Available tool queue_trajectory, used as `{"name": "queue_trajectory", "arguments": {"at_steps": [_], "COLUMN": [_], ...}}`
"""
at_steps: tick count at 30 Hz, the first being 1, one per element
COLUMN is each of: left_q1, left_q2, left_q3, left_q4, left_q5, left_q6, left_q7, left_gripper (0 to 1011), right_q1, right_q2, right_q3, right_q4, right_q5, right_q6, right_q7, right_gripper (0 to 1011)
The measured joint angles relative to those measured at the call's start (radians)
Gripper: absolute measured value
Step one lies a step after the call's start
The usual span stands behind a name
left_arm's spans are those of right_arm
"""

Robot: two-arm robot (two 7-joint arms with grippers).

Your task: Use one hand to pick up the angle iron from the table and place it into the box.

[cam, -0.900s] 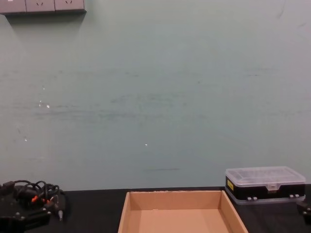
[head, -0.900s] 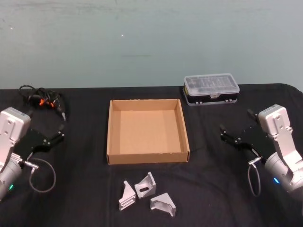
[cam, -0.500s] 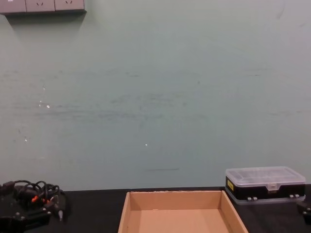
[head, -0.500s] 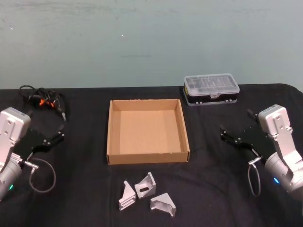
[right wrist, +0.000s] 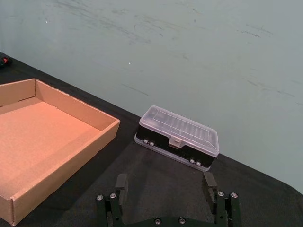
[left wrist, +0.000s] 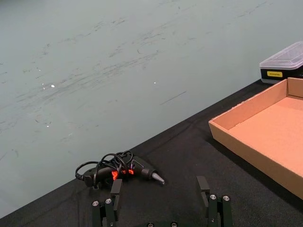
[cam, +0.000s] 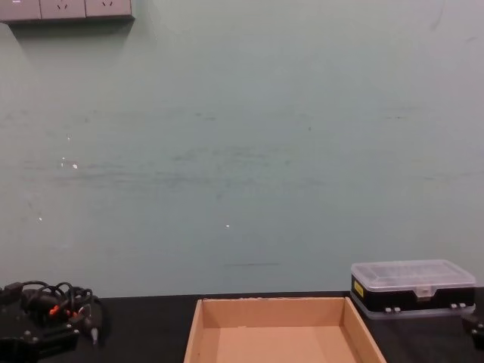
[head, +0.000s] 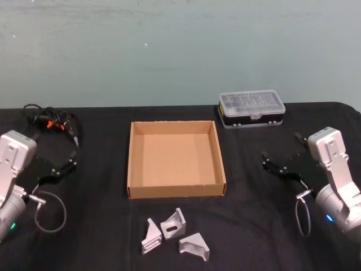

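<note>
On the table (head: pixel 101 226), three angle irons (head: pixel 174 236) near the box (head: pixel 176 190), left gripper (head: pixel 73 157) and right gripper (head: pixel 264 159) at either side, both spread wide, holding nothing

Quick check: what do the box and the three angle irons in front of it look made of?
Box: tan cardboard, matte, judging by its brown colour and thin folded walls. Angle irons: probably metal, perhaps aluminium; dull silver-grey, one with a slotted face.
</note>
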State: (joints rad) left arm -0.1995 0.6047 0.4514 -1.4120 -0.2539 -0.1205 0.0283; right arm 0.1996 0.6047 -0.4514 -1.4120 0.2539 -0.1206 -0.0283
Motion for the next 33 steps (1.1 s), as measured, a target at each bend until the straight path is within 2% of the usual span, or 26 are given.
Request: {"name": "queue_trajectory", "arguments": {"at_steps": [5, 9, 12, 13, 15, 16, 17, 20, 22, 27, 29, 33], "left_q1": [0.000, 0.000, 0.000, 0.000, 0.000, 0.000, 0.000, 0.000, 0.000, 0.000, 0.000, 0.000], "left_q2": [0.000, 0.000, 0.000, 0.000, 0.000, 0.000, 0.000, 0.000, 0.000, 0.000, 0.000, 0.000], "left_q3": [0.000, 0.000, 0.000, 0.000, 0.000, 0.000, 0.000, 0.000, 0.000, 0.000, 0.000, 0.000], "left_q4": [0.000, 0.000, 0.000, 0.000, 0.000, 0.000, 0.000, 0.000, 0.000, 0.000, 0.000, 0.000], "left_q5": [0.000, 0.000, 0.000, 0.000, 0.000, 0.000, 0.000, 0.000, 0.000, 0.000, 0.000, 0.000], "left_q6": [0.000, 0.000, 0.000, 0.000, 0.000, 0.000, 0.000, 0.000, 0.000, 0.000, 0.000, 0.000], "left_q7": [0.000, 0.000, 0.000, 0.000, 0.000, 0.000, 0.000, 0.000, 0.000, 0.000, 0.000, 0.000], "left_gripper": [1000, 1000, 1000, 1000, 1000, 1000, 1000, 1000, 1000, 1000, 1000, 1000], "right_q1": [0.000, -0.007, -0.026, -0.039, -0.051, -0.067, -0.067, -0.101, -0.112, -0.113, -0.107, -0.093], "right_q2": [-0.001, 0.000, 0.012, 0.023, 0.034, 0.051, 0.051, 0.102, 0.135, 0.185, 0.195, 0.194], "right_q3": [0.005, 0.022, 0.037, 0.043, 0.048, 0.051, 0.051, 0.047, 0.032, -0.015, -0.037, -0.072], "right_q4": [-0.001, -0.020, -0.060, -0.088, -0.113, -0.146, -0.146, -0.222, -0.261, -0.305, -0.312, -0.311], "right_q5": [0.004, 0.028, 0.070, 0.100, 0.130, 0.164, 0.164, 0.244, 0.274, 0.286, 0.280, 0.262], "right_q6": [-0.005, -0.025, -0.035, -0.035, -0.034, -0.026, -0.026, 0.025, 0.075, 0.168, 0.210, 0.260], "right_q7": [0.003, 0.040, 0.101, 0.144, 0.188, 0.237, 0.237, 0.380, 0.462, 0.587, 0.627, 0.664], "right_gripper": [1002, 1003, 1003, 1002, 1002, 1002, 1002, 1003, 1003, 1002, 1003, 1003]}}
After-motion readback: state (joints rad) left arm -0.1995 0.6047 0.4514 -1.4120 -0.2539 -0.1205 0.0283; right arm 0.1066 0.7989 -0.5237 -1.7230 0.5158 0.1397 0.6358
